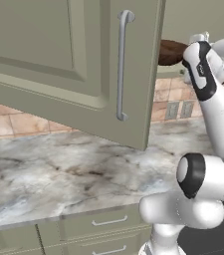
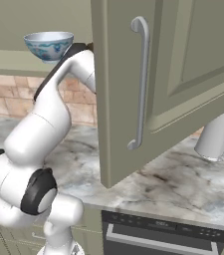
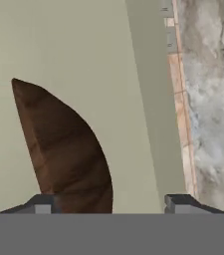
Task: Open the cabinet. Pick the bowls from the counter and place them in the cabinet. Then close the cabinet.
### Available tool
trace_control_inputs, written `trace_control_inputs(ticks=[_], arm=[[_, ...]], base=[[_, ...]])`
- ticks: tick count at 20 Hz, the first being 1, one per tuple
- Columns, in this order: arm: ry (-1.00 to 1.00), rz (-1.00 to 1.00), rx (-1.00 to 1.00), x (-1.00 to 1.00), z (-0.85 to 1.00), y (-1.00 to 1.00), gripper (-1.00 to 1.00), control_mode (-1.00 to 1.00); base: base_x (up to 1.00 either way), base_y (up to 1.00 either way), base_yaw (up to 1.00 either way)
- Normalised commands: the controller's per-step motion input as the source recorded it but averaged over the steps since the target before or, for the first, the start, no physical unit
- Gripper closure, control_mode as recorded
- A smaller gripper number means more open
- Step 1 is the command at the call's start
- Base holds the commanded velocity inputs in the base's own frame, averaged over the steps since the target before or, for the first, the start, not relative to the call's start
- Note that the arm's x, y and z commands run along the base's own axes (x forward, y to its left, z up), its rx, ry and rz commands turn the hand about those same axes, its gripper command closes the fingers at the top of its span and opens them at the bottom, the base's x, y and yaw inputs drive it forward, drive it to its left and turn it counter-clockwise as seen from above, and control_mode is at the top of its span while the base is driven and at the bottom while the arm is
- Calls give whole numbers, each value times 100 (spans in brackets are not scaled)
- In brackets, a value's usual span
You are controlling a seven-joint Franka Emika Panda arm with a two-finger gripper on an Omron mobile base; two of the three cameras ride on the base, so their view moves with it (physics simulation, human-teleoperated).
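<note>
Your gripper (image 3: 108,201), jaws spread w/ the brown bowl (image 3: 63,149) against one finger, is inside the cabinet (image 1: 83,60), beside the white bowl (image 2: 49,45); grip unclear.

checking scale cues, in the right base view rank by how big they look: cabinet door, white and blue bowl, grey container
1. cabinet door, largest by far, though it swings nearest the camera.
2. and 3. white and blue bowl and grey container look alike; the container is partly hidden, so no ranking.
</note>
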Motion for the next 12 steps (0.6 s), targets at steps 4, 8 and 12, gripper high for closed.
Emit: trace_control_inputs(ticks=[4,8,12], arm=[[-17,0,0,-28,18,2,-100,-100],[-25,0,-5,-31,45,7,-100,-100],[-23,0,-7,-97,44,-1,-100,-100]], base=[[0,0,0],[0,0,0],[0,0,0]])
